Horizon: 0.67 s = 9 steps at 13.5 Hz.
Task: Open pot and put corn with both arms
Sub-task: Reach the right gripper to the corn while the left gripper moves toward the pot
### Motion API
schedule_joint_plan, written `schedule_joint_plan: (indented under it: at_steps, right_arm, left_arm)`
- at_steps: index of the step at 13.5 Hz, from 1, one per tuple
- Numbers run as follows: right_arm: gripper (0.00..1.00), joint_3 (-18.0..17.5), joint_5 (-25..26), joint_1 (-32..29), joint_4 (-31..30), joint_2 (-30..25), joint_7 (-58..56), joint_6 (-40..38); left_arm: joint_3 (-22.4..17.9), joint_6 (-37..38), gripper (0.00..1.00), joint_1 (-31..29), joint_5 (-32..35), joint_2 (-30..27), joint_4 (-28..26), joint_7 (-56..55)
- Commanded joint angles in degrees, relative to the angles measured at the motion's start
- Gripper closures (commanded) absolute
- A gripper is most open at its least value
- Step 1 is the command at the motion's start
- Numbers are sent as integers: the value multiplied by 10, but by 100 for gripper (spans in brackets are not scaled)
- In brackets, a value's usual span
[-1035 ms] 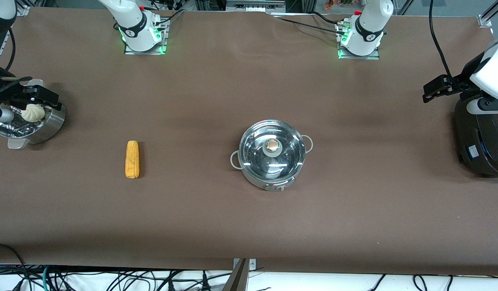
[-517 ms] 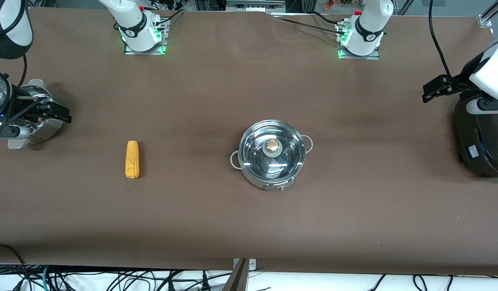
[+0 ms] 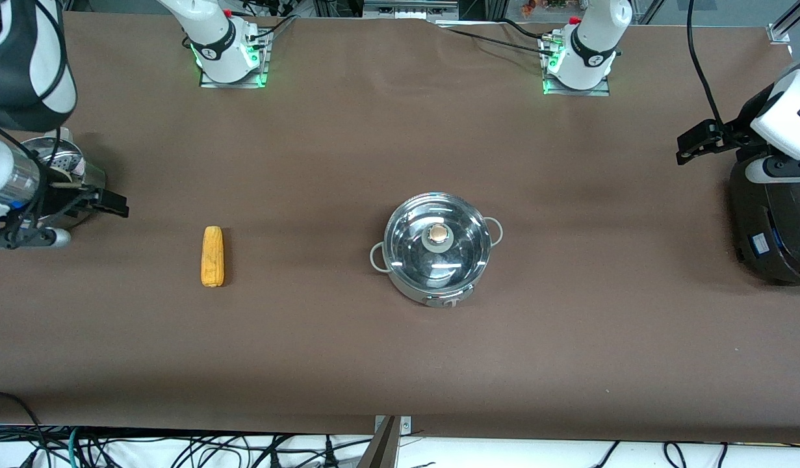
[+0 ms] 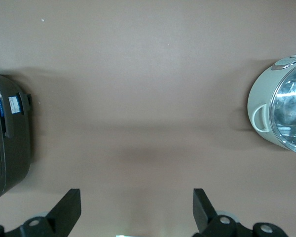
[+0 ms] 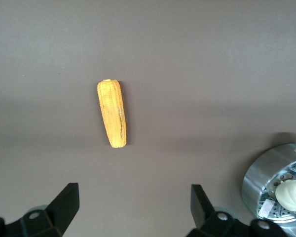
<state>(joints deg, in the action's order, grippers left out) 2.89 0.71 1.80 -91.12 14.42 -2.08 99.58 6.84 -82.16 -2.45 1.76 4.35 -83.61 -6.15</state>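
Since the earlier frames the right gripper [image 3: 110, 203] has swung away from the steamer basket [image 3: 81, 170] toward the corn [image 3: 212, 256], while the left gripper [image 3: 692, 144] has hardly shifted. Jaws on the right gripper [image 5: 133, 205] stand wide and hold nothing; they hang over bare tabletop [image 3: 400, 351] between the basket and the corn. In the right wrist view the corn [image 5: 112, 113] lies alone on the brown surface, well apart from the steamer basket [image 5: 266, 182], in which a white bun [image 5: 292, 193] sits.

Jaws on the left gripper [image 4: 137, 210] are also wide and empty, over bare tabletop [image 4: 138, 98] at the left arm's end, beside the black cooker [image 3: 773, 227]. That arm waits. Its wrist view shows the black cooker [image 4: 7, 143] at one edge and the pot [image 4: 281, 111] at the other, both clear of the gripper.

The pot [image 3: 437, 248] stands near the middle of the tabletop with its glass lid [image 3: 458, 250] on and the tan knob [image 3: 438, 232] at the centre. The corn lies flat toward the right arm's end, well apart from the pot, about level with it.
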Motion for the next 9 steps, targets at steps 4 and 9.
schedule_joint_plan:
  at_steps: [4, 9]
  right_arm:
    - [0, -2, 2, 12, 9, 27, 6, 23]
    - [0, -3, -1, 19, -5, 95, 8, 100]
  left_arm:
    - [27, 9, 0, 3, 6, -1, 11, 3]
    - [39, 9, 0, 3, 3, -1, 14, 3]
